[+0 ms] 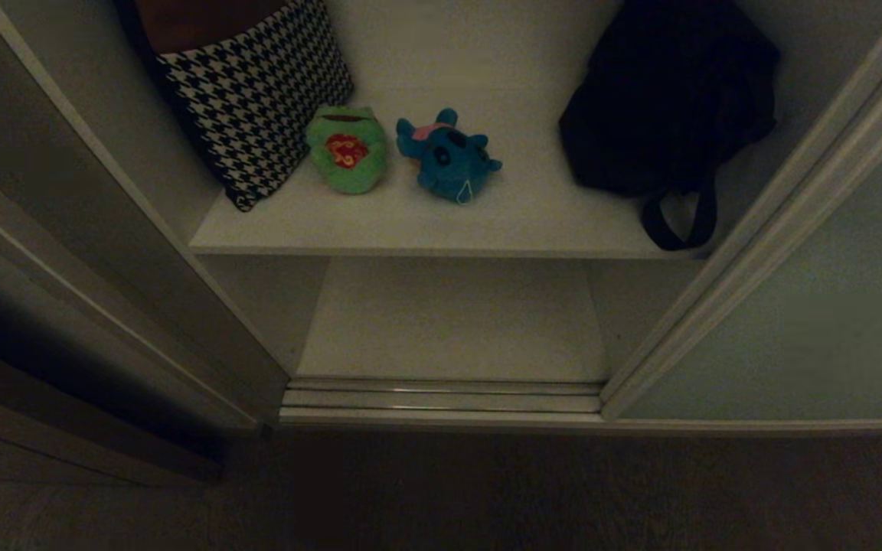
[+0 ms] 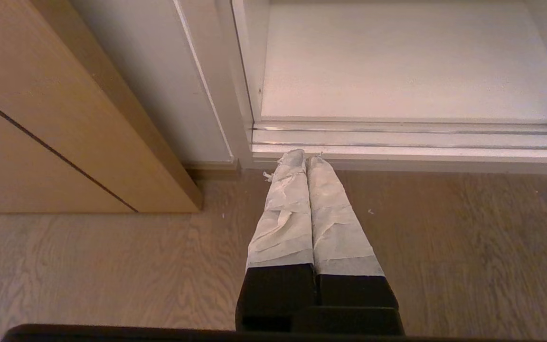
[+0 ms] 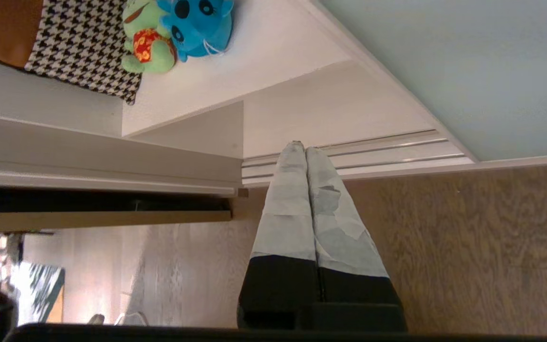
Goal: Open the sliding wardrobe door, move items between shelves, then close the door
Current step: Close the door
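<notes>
sliding wardrobe door (image 1: 816,306): already slid aside, seen just beyond and to one side of the right gripper; a stiff, wide panel, judged best moved by pushing on its framed edge

upper shelf (image 1: 441,222): well above and ahead of the right gripper; both toys are borne on it, between the houndstooth cushion (image 1: 253,96) and the black bag (image 1: 667,99)

bottom shelf (image 1: 452,321): bare, just past the floor track (image 1: 441,399), which lies right ahead of both grippers' tips

green frog (image 1: 347,149): laid touching the cushion, just beside the blue toy; soft and light, judged safely squeezed across the body

blue plush toy (image 1: 449,157): nearer the shelf's middle; limp and easily dented, the round body judged a surer hold than an ear or, it seems, a small tag

right gripper (image 3: 300,148): fingers pressed together, nothing held, aimed at the track over the wooden floor (image 3: 468,247)

left gripper (image 2: 302,156): fingers likewise together and empty, parked low before the track
</notes>
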Robot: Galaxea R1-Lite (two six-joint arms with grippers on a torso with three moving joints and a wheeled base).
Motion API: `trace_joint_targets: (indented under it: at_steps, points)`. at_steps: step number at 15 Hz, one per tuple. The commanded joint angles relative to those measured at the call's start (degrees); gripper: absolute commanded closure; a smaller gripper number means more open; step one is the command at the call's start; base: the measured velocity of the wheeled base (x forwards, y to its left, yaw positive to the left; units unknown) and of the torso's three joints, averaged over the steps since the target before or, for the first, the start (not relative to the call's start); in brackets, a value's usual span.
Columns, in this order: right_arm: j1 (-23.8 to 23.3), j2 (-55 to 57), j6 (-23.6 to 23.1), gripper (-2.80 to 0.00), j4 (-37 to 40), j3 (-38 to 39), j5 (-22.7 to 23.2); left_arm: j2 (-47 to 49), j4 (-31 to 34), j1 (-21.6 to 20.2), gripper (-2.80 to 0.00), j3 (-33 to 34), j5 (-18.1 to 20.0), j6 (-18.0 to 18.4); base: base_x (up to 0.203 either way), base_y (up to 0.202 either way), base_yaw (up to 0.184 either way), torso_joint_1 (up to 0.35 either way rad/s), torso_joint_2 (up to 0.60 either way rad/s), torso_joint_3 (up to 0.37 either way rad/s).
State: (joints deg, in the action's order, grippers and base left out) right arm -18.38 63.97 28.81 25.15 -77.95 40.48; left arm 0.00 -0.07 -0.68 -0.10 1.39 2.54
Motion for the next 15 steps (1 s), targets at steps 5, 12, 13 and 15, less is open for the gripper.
trace_joint_targets:
  at_steps: [5, 12, 13, 15]
  points:
    - [4.67, 3.83, -2.0, 0.0, -1.49, -0.19, -4.6, 0.09, -0.01, -0.02, 0.0, 0.01, 0.02, 0.01, 0.0, 0.0, 0.0, 0.0, 0.0, 0.0]
    - [4.06, 6.6, -2.13, 0.0, -1.61, -0.28, -4.67, 0.09, -0.01, -0.02, 0.0, 0.01, 0.02, 0.01, 0.0, 0.0, 0.0, 0.0, 0.0, 0.0]
    - [4.1, 7.28, -2.09, 0.0, -2.46, -0.21, -4.72, 0.09, -0.09, -0.02, 0.0, 0.01, 0.02, 0.01, 0.0, 0.0, 0.0, 0.0, 0.0, 0.0]
    - [4.15, 8.53, -2.09, 0.0, -3.77, -0.27, -4.87, 0.09, -0.01, -0.02, 0.0, 0.01, 0.02, 0.01, 0.0, 0.0, 0.0, 0.0, 0.0, 0.0]
